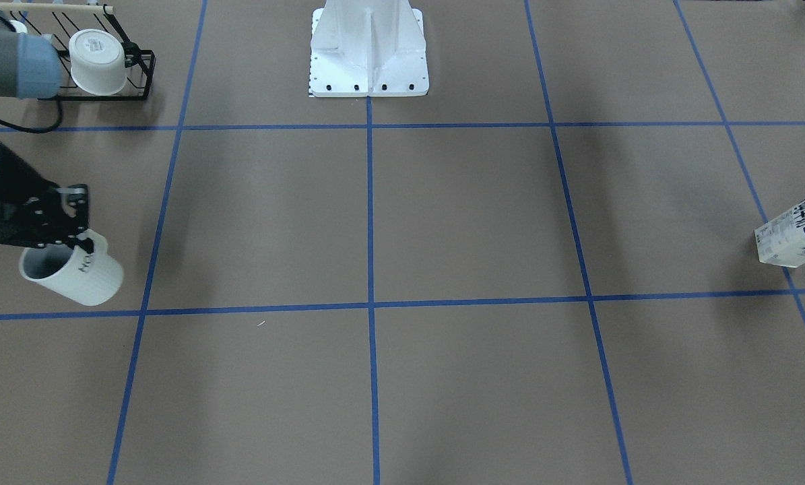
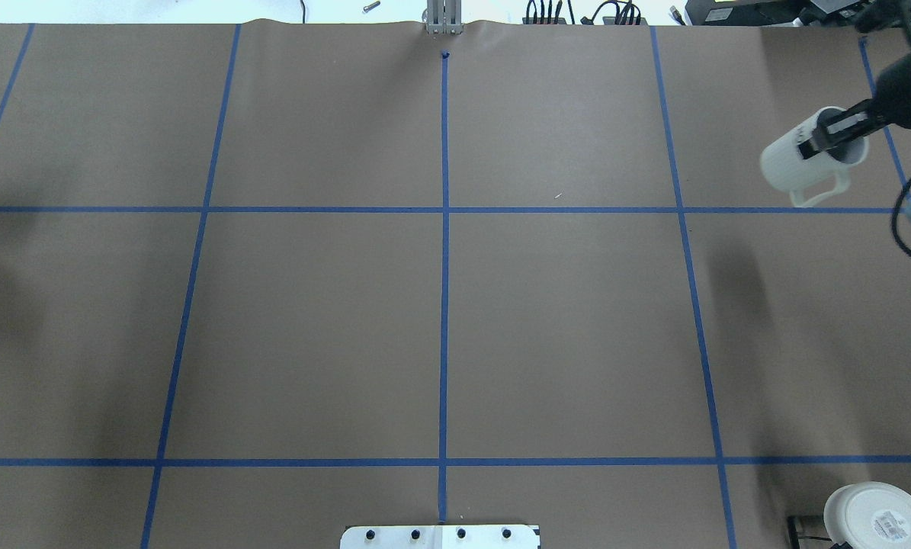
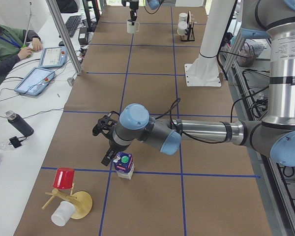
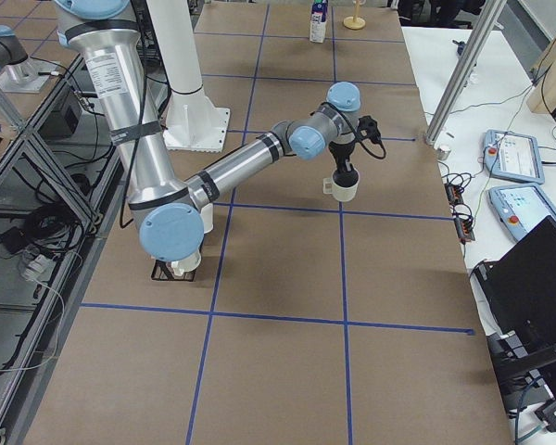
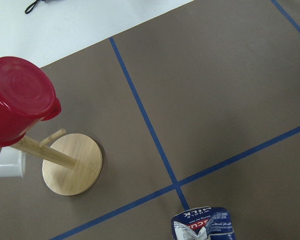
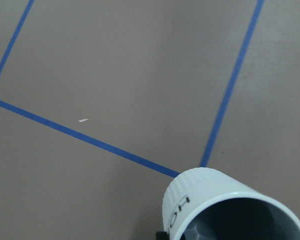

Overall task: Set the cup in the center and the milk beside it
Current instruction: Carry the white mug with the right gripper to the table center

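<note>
Ribbed white mug (image 6: 205,197) hangs tilted, rim pinched by the right gripper (image 1: 79,241), far from the center (image 2: 444,332); next, carry it there and level it. Whether the left gripper (image 3: 107,156) is spread, I cannot tell.

Brown tabletop (image 1: 469,215), gridded in blue tape (image 1: 370,202). The milk (image 3: 124,165) stands upright by a tape crossing, a wooden mug stand (image 3: 78,204) near it. A black wire rack (image 1: 106,74) and a white pedestal (image 1: 368,67) sit along the robot's edge.

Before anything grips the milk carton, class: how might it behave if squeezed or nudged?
The milk carton stands tall on a narrow base, so a high nudge may tip it. Its walls look like paperboard, so hard squeezing probably dents them.
</note>
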Available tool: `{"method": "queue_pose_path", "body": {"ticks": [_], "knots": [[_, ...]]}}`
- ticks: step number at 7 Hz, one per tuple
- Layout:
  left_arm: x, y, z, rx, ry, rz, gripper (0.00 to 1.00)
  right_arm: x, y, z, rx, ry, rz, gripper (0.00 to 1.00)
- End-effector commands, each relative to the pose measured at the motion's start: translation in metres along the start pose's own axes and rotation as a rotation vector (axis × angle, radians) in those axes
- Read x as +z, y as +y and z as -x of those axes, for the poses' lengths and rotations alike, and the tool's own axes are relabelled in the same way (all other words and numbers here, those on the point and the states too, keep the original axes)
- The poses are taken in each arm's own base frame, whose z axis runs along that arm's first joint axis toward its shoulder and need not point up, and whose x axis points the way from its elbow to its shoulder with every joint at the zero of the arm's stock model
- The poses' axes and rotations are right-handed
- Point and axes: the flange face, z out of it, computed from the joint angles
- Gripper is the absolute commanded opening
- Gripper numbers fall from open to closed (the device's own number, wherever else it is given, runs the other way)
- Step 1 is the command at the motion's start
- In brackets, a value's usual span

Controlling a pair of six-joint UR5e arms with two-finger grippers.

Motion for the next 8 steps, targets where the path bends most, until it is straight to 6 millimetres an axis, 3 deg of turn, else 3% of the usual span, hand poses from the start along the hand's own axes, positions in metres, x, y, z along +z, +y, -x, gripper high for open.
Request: {"method": "queue_pose_path", "body": {"ticks": [1, 2, 3, 5, 6, 8], "knots": [[0.000, 0.000, 0.000, -0.049, 0.001, -0.002, 0.98, 0.053, -0.003, 0.165, 0.124, 0.100, -0.014, 0.00], [-0.001, -0.001, -0.001, -0.064, 0.001, -0.003, 0.98, 0.066, 0.000, 0.231, 0.173, 0.156, -0.001, 0.00], [0.000, 0.000, 0.000, -0.067, 0.001, -0.002, 0.98, 0.081, 0.006, 0.281, 0.231, 0.160, 0.019, 0.00], [0.000, 0.000, 0.000, -0.068, 0.002, 0.000, 0.98, 0.124, -0.008, 0.364, 0.335, 0.203, 0.032, 0.00], [0.000, 0.000, 0.000, -0.069, 0.002, 0.000, 0.98, 0.134, -0.009, 0.387, 0.380, 0.209, 0.047, 0.00], [0.001, 0.000, 0.000, -0.069, 0.001, 0.002, 0.98, 0.142, 0.009, 0.404, 0.415, 0.203, 0.069, 0.00]]}}
